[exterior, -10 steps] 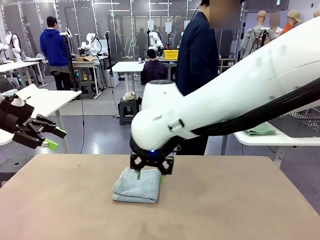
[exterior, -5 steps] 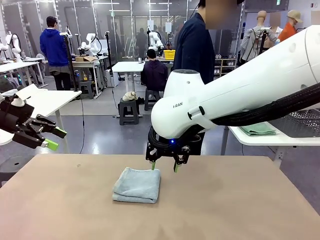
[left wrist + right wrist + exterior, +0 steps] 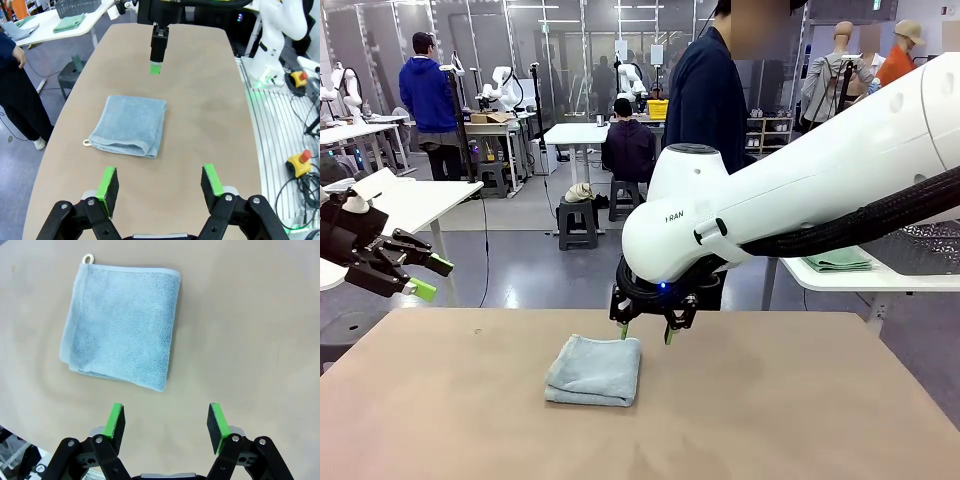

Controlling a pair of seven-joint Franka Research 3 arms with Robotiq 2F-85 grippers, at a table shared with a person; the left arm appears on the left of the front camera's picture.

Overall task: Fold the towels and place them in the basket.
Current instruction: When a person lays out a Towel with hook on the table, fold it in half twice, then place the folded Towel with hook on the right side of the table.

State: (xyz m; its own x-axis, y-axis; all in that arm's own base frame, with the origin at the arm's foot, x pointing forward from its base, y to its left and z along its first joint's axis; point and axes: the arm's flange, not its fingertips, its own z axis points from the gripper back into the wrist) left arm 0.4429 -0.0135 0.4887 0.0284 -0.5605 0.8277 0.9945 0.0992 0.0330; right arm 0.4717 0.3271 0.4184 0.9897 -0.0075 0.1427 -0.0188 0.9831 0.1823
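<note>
The pale blue-grey towel (image 3: 593, 370) is lying folded into a thick square at lower centre of the front view, on the table (image 3: 790, 410). It is probably going to handle light, limp and plush, sagging if lifted by one layer, so pinching all layers at a folded edge looks safest. A small loop (image 3: 88, 258) is poking from one corner. The right gripper (image 3: 645, 333) is hovering by its far edge, jaws spread, empty. The left gripper (image 3: 432, 277) is waiting at frame left, jaws parted.
</note>
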